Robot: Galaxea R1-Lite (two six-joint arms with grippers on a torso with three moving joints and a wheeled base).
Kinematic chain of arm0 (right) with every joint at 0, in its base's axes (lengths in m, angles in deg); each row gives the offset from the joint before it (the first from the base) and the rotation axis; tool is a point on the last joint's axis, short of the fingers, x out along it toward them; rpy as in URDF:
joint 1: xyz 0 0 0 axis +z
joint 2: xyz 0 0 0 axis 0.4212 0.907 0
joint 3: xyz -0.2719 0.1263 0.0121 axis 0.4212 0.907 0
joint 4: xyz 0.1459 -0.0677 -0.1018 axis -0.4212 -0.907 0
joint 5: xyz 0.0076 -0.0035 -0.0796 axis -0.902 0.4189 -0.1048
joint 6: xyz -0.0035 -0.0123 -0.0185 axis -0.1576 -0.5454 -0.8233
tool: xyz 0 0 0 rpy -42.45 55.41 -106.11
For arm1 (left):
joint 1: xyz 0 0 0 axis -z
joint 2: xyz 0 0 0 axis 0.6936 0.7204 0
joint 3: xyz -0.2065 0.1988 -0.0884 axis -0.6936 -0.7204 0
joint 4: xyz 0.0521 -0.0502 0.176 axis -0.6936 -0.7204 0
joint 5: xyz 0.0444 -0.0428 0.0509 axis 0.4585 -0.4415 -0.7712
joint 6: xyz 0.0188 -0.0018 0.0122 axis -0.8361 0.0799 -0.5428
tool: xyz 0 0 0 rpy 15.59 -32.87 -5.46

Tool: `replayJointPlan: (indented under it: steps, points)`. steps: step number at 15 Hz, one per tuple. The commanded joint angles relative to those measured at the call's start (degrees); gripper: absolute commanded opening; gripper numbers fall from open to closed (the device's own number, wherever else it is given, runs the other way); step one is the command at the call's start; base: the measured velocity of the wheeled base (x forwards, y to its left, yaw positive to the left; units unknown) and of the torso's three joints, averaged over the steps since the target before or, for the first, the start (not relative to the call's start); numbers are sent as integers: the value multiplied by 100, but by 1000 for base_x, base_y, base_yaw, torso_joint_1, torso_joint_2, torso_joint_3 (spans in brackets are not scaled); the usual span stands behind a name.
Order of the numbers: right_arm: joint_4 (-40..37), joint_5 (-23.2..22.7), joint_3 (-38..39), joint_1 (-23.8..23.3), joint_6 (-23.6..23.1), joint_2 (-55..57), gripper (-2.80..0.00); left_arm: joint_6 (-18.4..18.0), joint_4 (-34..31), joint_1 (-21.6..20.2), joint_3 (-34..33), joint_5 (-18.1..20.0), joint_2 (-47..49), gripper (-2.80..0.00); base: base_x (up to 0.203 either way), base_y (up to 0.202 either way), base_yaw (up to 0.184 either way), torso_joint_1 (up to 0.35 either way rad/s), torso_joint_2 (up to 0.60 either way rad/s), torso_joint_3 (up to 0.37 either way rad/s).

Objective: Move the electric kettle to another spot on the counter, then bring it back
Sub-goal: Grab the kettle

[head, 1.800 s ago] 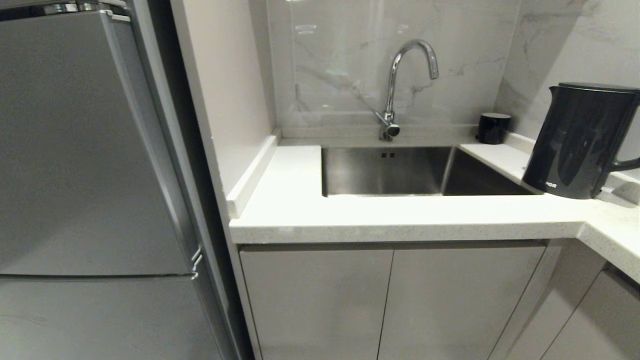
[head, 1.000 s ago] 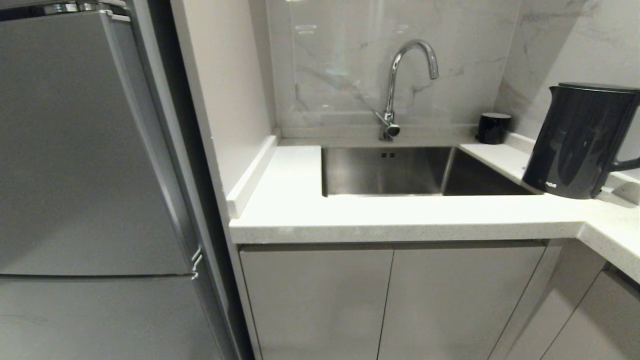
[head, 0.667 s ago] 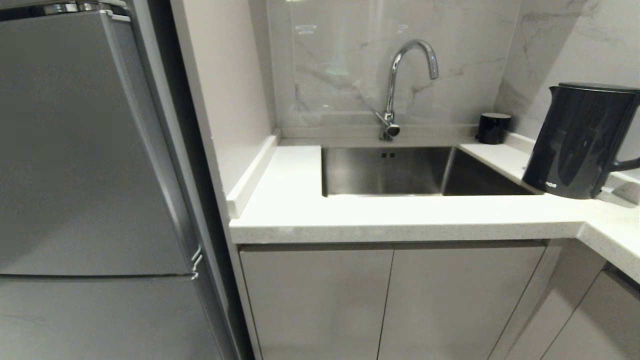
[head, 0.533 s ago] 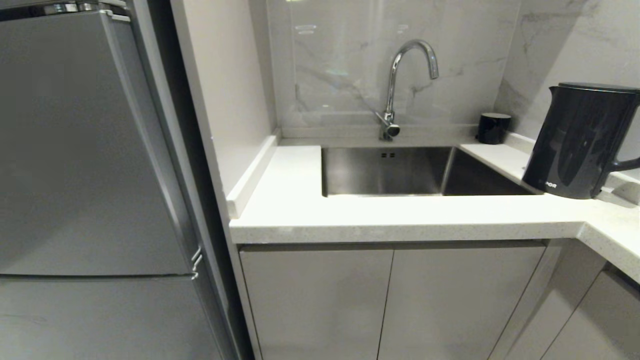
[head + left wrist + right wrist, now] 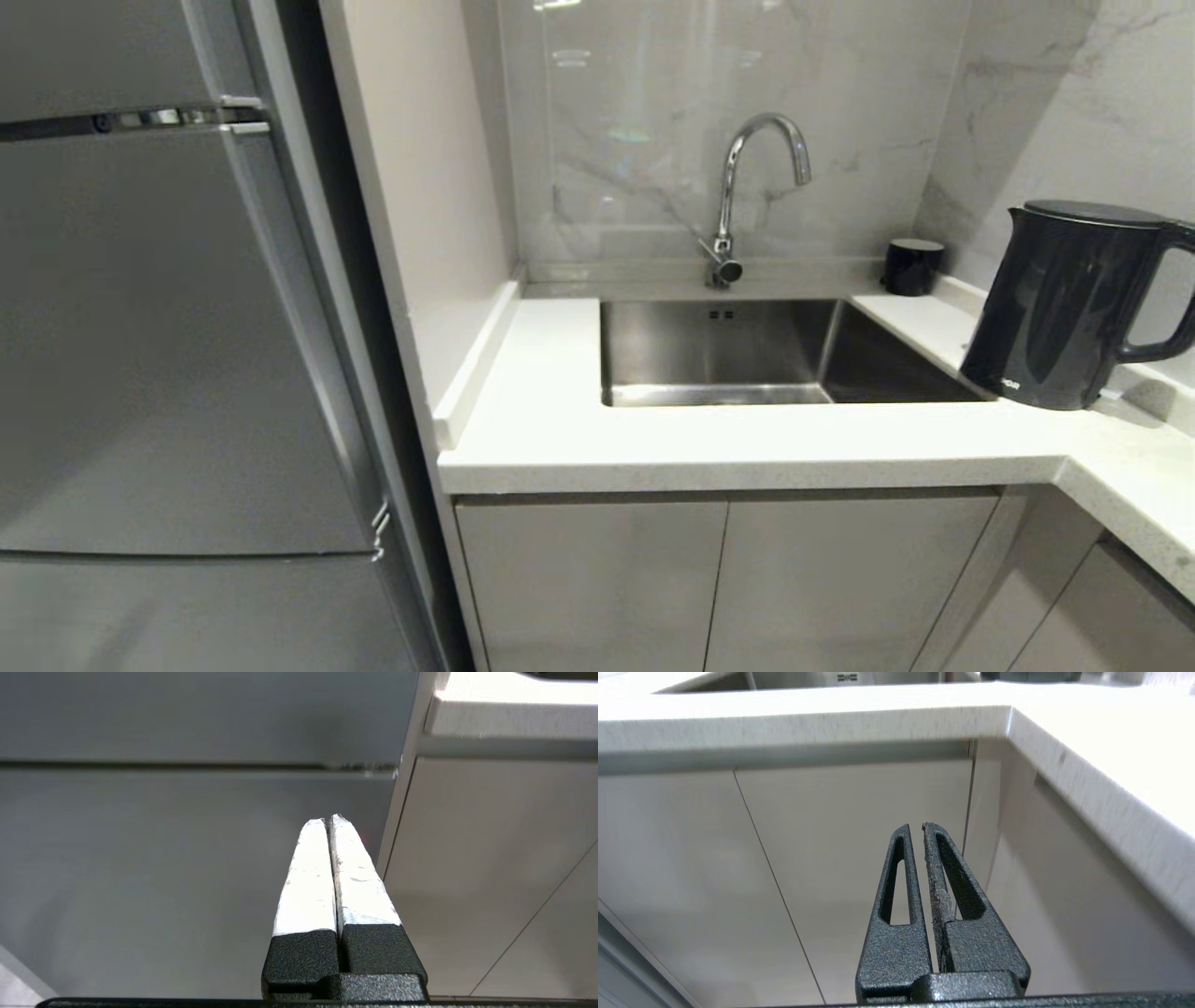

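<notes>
standing on the counter [image 5: 747,439], electric kettle [image 5: 1060,303] bears unreadable white lettering.

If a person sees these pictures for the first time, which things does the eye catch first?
The glossy black electric kettle stands out most, upright on the white counter to the right of the steel sink. Next comes the curved chrome tap behind the sink, and the grey fridge filling the left side.

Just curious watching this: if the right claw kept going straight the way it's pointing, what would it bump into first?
Most likely the pale cabinet door under the counter. The shut right gripper points at it, below the counter's edge; how far off is unclear.
</notes>
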State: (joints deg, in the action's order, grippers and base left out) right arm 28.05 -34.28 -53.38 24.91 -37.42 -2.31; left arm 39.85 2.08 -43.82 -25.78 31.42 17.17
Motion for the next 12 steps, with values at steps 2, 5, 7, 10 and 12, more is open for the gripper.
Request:
replayJointPlan:
  steps: [2,5,7,10,12]
  points:
    - [-2,-2,0,0,-2,0,-280,3,-3,-1,3,-1,6,-280,0,0,0,115,-486,-385]
    - [-2,-2,0,0,-2,0,-280,3,-3,-1,3,-1,6,-280,0,0,0,119,-506,-381]
    - [-2,-2,0,0,-2,0,-280,3,-3,-1,3,-1,6,-280,0,0,0,164,-531,-369]
    - [-2,-2,0,0,-2,0,-280,3,-3,-1,3,-1,6,-280,0,0,0,181,-558,-383]
    - [-2,-2,0,0,-2,3,-280,3,-3,-1,3,-1,6,-280,0,0,0,201,-575,-386]
